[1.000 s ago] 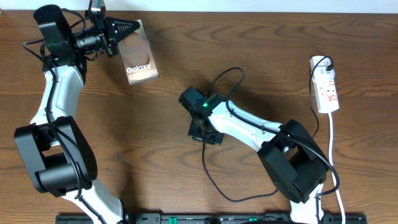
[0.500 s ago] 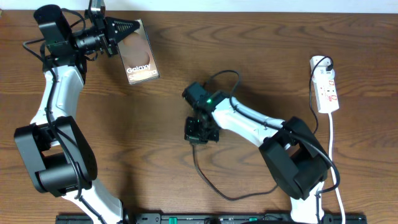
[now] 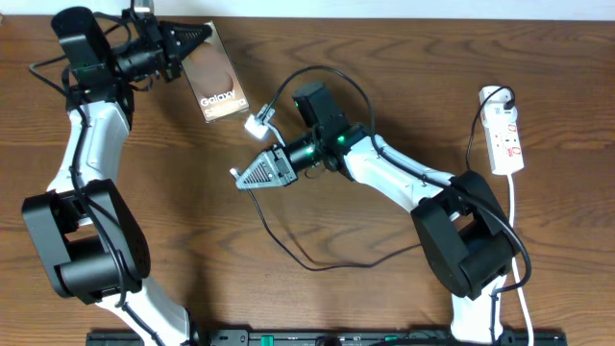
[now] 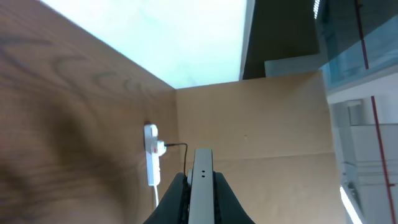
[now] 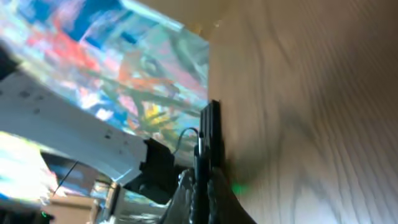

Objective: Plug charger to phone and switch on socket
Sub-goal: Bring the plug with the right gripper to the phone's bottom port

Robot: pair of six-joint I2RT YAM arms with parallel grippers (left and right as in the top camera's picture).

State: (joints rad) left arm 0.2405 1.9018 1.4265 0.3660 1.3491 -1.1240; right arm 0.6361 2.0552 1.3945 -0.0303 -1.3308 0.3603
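The phone (image 3: 217, 79), brown screen with white "Galaxy" text, is at the back left, tilted, with its far end in my left gripper (image 3: 195, 37), which is shut on it. In the left wrist view the phone's grey edge (image 4: 203, 163) stands between the fingers (image 4: 202, 182). My right gripper (image 3: 240, 175) points left at mid-table and is shut on the charger, a thin black cable (image 3: 293, 252) that loops below and above the arm. In the right wrist view the black plug end (image 5: 209, 127) sticks up from the shut fingers (image 5: 202, 180). The white socket strip (image 3: 504, 130) lies at the far right.
A white part shows by the cable between the phone and my right gripper. The strip's white cord (image 3: 514, 231) runs down the right side toward the front edge. The strip also shows in the left wrist view (image 4: 151, 155).
My right gripper has risen from the table, swung from pointing down to pointing left, and carried the cable toward the phone. The left gripper has tilted the phone slightly.
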